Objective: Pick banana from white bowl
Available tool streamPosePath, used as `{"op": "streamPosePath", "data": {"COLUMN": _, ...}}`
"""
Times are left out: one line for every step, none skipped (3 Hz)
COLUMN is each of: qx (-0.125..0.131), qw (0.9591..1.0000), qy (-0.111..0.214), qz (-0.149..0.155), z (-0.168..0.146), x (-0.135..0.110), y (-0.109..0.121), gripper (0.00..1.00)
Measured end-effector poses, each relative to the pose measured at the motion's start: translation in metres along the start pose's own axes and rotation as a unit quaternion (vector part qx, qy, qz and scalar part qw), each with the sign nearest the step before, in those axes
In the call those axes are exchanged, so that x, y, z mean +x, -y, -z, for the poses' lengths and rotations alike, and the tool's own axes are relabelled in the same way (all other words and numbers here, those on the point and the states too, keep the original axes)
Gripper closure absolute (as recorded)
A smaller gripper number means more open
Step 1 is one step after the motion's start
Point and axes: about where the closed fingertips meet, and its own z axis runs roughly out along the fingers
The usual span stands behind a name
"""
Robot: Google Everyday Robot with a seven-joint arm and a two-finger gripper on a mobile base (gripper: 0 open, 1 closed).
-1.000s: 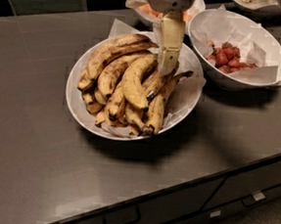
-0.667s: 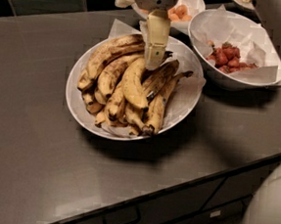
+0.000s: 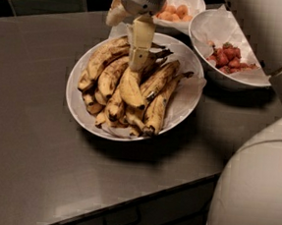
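The white bowl (image 3: 73, 103) is wide and shallow, lined with white paper, and holds several overripe bananas. The banana (image 3: 156, 82) is long, dull yellow with brown speckles; it lies right of centre, beside a similar one (image 3: 164, 101), their dark stems pointing to the back right. A plumper, brighter banana (image 3: 130, 86) lies in the middle. My gripper (image 3: 138, 60) hangs down from the top of the view over the middle of the pile, its tip at the plump banana's upper end and just left of the speckled banana.
A deeper white bowl with red fruit (image 3: 224, 60) stands at the back right, and a bowl with orange fruit (image 3: 177, 11) behind the gripper. The dark counter (image 3: 28, 164) ends at a front edge with a drawer handle (image 3: 122, 219). My pale body (image 3: 257, 193) fills the lower right.
The gripper has shifted left over the pile, from the right-hand bananas toward the middle. My body now fills the lower right. The bananas have not moved.
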Motion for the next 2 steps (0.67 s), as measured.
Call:
{"op": "streamPosePath", "data": {"qx": -0.004, "qw": 1.0, "qy": 0.002, "qz": -0.003, "z": -0.0043, "x": -0.003, "y": 0.0054, "gripper": 0.25}}
{"op": "streamPosePath", "data": {"qx": -0.006, "qw": 1.0, "qy": 0.002, "qz": -0.004, "z": -0.0067, "x": -0.0046, "y": 0.0091, "gripper": 0.35}}
